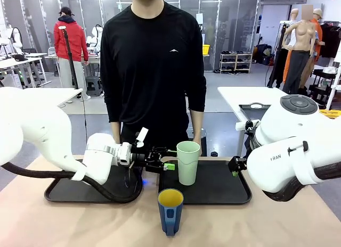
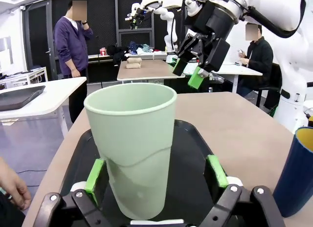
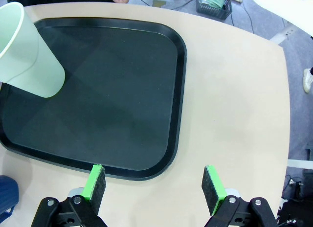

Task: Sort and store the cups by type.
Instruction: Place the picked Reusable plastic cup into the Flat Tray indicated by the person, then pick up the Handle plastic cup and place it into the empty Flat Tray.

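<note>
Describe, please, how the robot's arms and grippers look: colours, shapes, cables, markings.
The left arm and right arm have white, rounded shells. A thick black cable trails beneath the left one; the right one bears dark letters, FRAN. The left gripper and right gripper are black, each with two fingers carrying green pads.

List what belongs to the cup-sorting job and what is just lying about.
Job: mint-green tumbler, dark blue cup, left black tray, right black tray.
Lying about: basket on the floor, tray on the white side table.
</note>
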Controlling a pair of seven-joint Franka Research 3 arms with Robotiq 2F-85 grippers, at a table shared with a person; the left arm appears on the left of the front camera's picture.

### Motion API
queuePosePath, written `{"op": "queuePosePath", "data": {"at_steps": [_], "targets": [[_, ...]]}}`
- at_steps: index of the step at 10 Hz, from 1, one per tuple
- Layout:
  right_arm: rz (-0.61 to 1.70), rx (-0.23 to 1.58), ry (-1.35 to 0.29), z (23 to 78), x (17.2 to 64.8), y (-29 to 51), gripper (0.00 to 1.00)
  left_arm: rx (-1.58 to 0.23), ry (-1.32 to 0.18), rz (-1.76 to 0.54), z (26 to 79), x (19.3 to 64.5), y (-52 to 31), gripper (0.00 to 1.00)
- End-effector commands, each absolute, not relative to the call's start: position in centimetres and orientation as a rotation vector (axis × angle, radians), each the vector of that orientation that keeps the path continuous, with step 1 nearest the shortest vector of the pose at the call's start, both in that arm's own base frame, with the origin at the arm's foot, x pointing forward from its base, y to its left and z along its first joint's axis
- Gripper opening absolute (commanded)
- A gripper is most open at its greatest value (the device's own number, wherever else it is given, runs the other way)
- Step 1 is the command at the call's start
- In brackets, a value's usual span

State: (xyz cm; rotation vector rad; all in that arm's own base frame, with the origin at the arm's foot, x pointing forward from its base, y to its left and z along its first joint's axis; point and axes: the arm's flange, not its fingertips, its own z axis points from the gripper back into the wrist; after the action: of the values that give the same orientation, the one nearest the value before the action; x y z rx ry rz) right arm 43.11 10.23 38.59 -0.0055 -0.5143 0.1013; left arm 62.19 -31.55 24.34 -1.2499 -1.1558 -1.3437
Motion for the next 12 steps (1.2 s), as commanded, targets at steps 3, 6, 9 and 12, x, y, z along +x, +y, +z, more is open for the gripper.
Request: {"op": "queuePosePath", "data": {"at_steps": [3,6,9,12], "targets": [[0.11,-0.008,-0.514,38.5,43.2,10.2,1.0,-1.244,-1.155,-1.345,24.5,61.9,-31.2,1.0],[0.11,-0.008,-0.514,38.5,43.2,10.2,1.0,-1.244,-1.155,-1.345,24.5,61.9,-31.2,1.0],[0.11,-0.008,-0.514,38.5,43.2,10.2,1.0,-1.244,-1.155,-1.345,24.5,61.9,-31.2,1.0],[0.11,-0.008,-0.514,38.5,43.2,10.2,1.0,-1.239,-1.154,-1.348,24.6,61.6,-31.0,1.0]]}}
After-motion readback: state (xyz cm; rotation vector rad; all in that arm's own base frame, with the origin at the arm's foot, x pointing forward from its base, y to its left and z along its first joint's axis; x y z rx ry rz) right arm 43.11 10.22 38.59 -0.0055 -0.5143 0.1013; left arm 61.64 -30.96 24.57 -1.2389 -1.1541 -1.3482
